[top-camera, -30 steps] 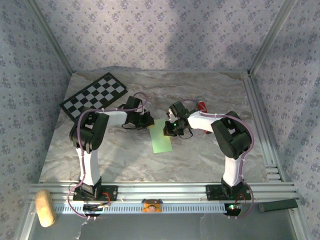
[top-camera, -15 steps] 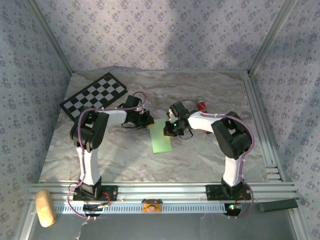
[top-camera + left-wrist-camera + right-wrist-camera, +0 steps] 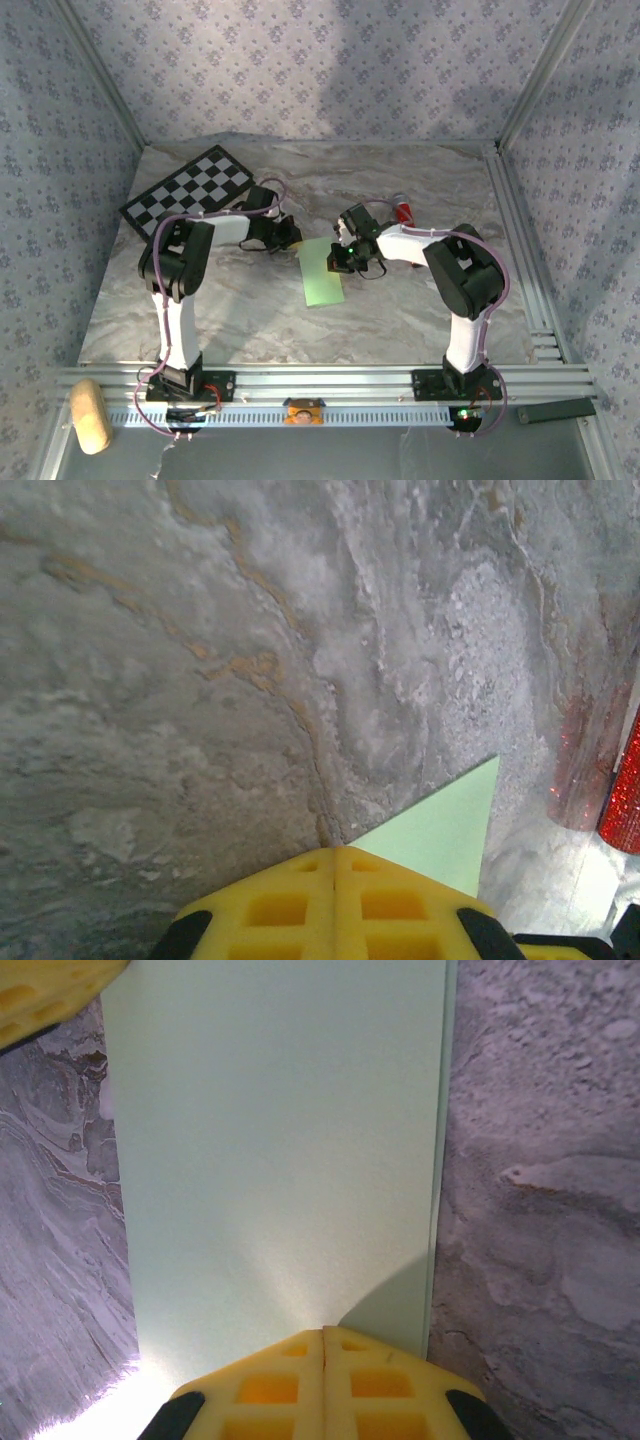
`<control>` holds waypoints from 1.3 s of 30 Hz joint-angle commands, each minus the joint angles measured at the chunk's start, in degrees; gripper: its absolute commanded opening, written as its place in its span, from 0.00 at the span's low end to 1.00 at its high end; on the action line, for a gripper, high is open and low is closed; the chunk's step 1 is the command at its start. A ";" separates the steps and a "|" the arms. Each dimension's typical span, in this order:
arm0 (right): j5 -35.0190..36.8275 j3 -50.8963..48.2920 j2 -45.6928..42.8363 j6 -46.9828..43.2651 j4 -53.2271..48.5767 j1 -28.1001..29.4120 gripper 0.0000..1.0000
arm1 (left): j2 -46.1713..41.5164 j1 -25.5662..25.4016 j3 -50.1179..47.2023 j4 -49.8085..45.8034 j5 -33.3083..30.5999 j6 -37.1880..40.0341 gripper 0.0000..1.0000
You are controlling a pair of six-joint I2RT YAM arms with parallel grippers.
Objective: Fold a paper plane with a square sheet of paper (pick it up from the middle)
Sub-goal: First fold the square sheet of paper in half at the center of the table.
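**Inspector:** Position of the sheet of paper (image 3: 322, 273)?

**Assessor:** It lies flat on the marble table (image 3: 400, 310), between the two arms. It is doubled into a narrow rectangle, and a second layer's edge shows along one long side.

**Inspector:** Left gripper (image 3: 334, 852)?

**Assessor:** Clenched with its fingers meeting and nothing between them. The tip is at one corner of the sheet.

**Inspector:** Right gripper (image 3: 323, 1334)?

**Assessor:** Clenched likewise, tip over the sheet's face. The red tube (image 3: 405, 212) lies beyond it, and the checkerboard (image 3: 190, 190) is at far left.

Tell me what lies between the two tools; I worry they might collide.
The green paper covers the stretch between the shut left tool and the shut right tool; the right wrist view shows it.
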 commanded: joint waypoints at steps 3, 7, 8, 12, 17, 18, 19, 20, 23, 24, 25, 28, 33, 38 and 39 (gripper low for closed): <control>7.48 -4.10 3.51 0.40 -11.23 -0.64 0.00 | 2.26 1.65 2.68 -4.11 -8.61 0.24 0.00; 7.59 -3.88 3.42 0.31 -11.42 -0.76 0.00 | 2.46 1.65 4.25 -5.57 -8.77 0.45 0.00; 7.69 -3.93 3.37 0.31 -11.36 -0.71 0.00 | 2.21 1.68 4.08 -5.32 -8.71 0.21 0.00; 7.43 -3.84 3.51 0.56 -11.10 -0.78 0.00 | 0.66 1.65 4.25 -5.85 -9.89 0.08 0.00; 7.42 -3.77 3.40 0.48 -11.24 -0.78 0.00 | -0.92 1.68 4.58 -5.74 -9.41 -0.40 0.00; 7.37 -3.75 3.33 0.48 -11.18 -0.78 0.00 | -1.43 1.61 4.61 -5.75 -9.60 -0.44 0.00; 7.31 -3.77 3.26 0.55 -11.05 -0.79 0.00 | -2.10 1.59 4.44 -5.96 -10.20 -0.56 0.00; 7.09 -3.71 3.25 0.57 -10.90 -0.78 0.00 | -2.85 1.56 4.21 -6.18 -10.61 -0.76 0.00; 6.98 -3.61 3.24 0.66 -10.80 -0.81 0.00 | -5.61 1.56 3.11 -6.08 -10.61 -1.04 0.00; 7.00 -3.58 3.26 0.66 -10.78 -0.81 0.00 | -6.67 1.45 2.59 -5.86 -10.42 -1.18 0.00; 6.94 -3.58 3.24 0.66 -10.73 -0.78 0.00 | -7.84 1.15 1.88 -5.76 -10.31 -1.22 0.00; 6.86 -3.57 3.13 0.83 -10.61 -0.80 0.00 | -11.47 -0.12 -0.50 -5.45 -9.56 -1.02 0.00; 7.16 -3.49 2.76 0.88 -10.83 -1.11 0.00 | -14.34 -3.10 -5.51 -1.32 -0.97 -1.74 0.00; 7.41 -3.78 2.60 0.92 -10.87 -1.26 0.00 | -14.86 -7.25 -9.71 1.68 3.35 -3.02 0.00; 7.38 -3.94 2.63 0.92 -10.72 -1.23 0.00 | -14.85 -8.04 -10.41 1.99 3.29 -3.21 0.00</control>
